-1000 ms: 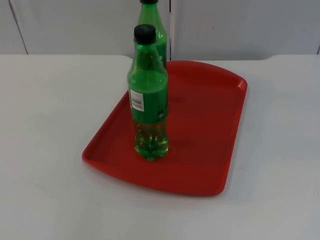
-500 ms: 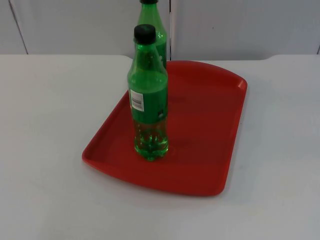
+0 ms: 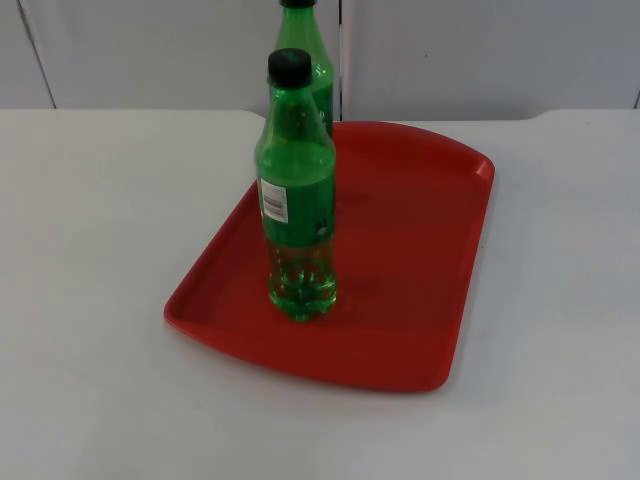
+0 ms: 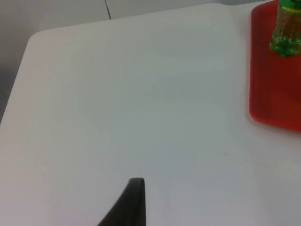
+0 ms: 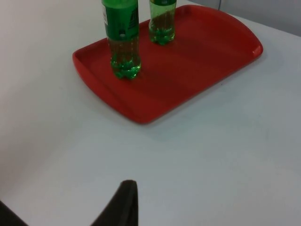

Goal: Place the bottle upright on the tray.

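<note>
While both arms wait away from the tray, this is how things stand:

Left gripper (image 4: 134, 200): one black fingertip over bare table, well apart from the tray — I cannot tell if the jaws are open or closed.

Right gripper (image 5: 124, 200): two black fingertips over bare table, on the near side of the tray and apart from it; the state of the jaws I cannot tell either.

Near bottle (image 3: 296, 190): green, black cap, white label with a barcode; it stands upright on the tray, about midway between the tray's left and right rims in the top view. A little clear liquid is in the lower part. Nothing holds it.

Far bottle (image 3: 308, 60): also green with a black cap, upright, behind the near one and partly hidden by it in the top view. In the right wrist view its base (image 5: 162, 26) stands on the tray, beside the near bottle but apart from it.

Tray (image 3: 420, 250): red, shallow, with rounded corners — it lies flat on the table, turned a little.

Table (image 3: 100, 220): white, it ends at the grey wall (image 3: 480, 50).
</note>
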`<control>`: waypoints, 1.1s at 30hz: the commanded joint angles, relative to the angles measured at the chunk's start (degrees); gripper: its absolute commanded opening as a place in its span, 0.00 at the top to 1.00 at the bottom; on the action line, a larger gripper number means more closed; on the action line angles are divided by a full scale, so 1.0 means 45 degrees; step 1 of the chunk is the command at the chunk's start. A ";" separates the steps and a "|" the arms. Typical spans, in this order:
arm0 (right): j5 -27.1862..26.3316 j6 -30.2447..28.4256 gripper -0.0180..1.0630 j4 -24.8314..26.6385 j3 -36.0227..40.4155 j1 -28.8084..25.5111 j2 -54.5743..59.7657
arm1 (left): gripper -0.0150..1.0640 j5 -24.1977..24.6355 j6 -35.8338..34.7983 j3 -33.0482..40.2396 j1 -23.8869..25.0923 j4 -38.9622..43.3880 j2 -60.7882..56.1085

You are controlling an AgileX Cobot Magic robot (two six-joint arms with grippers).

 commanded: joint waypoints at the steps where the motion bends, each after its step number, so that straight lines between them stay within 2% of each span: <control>1: -0.0139 -0.0006 0.01 -0.0037 0.0093 0.0000 -0.0043 | 0.01 -0.0037 -0.0102 0.0058 0.0030 0.0042 -0.0052; 13: -0.0139 -0.0006 0.01 -0.0026 0.0093 -0.0255 -0.0043 | 0.01 -0.0037 -0.0102 0.0058 0.0030 0.0042 -0.0052; 16: -0.0139 -0.0006 0.01 -0.0026 0.0093 -0.0776 -0.0043 | 0.01 -0.0037 -0.0102 0.0058 0.0030 0.0042 -0.0052; 25: -0.0139 -0.0006 0.01 -0.0026 0.0093 -0.3622 -0.0043 | 0.01 -0.0037 -0.0102 0.0058 0.0030 0.0042 -0.0052; 33: -0.0139 -0.0006 0.01 -0.0026 0.0093 -0.4796 -0.0043 | 0.01 -0.0037 -0.0102 0.0058 0.0030 0.0042 -0.0052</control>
